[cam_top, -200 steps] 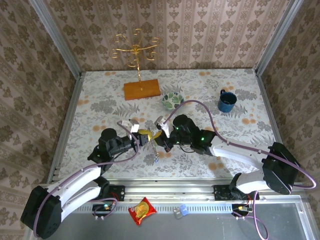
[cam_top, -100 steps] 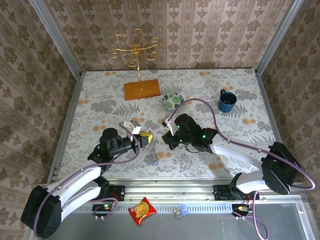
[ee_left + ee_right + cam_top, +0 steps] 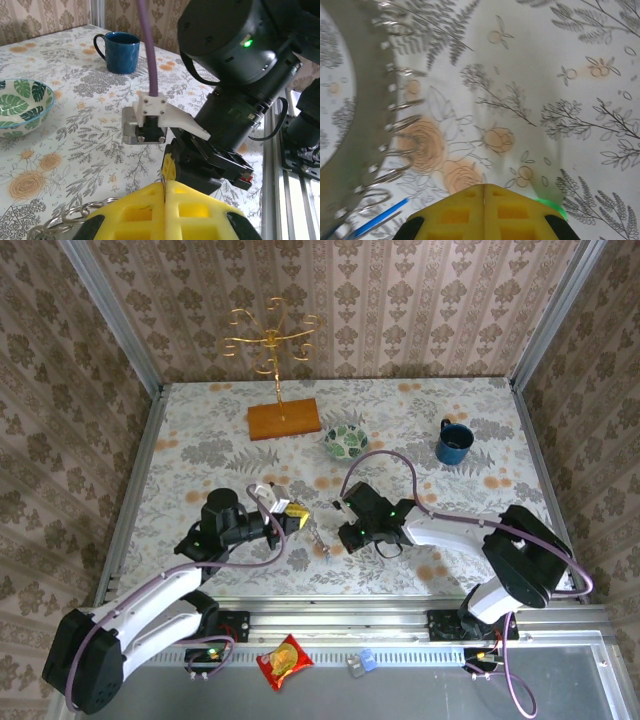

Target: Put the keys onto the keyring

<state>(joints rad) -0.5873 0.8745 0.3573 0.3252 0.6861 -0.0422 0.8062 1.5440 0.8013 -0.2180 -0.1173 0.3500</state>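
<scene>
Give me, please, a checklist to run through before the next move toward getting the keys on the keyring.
1. Left end effector shut: ok.
2. Chain beside its fingers actually gripped: cannot tell.
3. Right end effector shut: ok.
4. Keyring and blue key located, both to the left in the right wrist view: ok.
5. Green key located: cannot tell.
6. Room between the two arms: not ok. The right arm's wrist sits close in front of the left end effector.
</scene>
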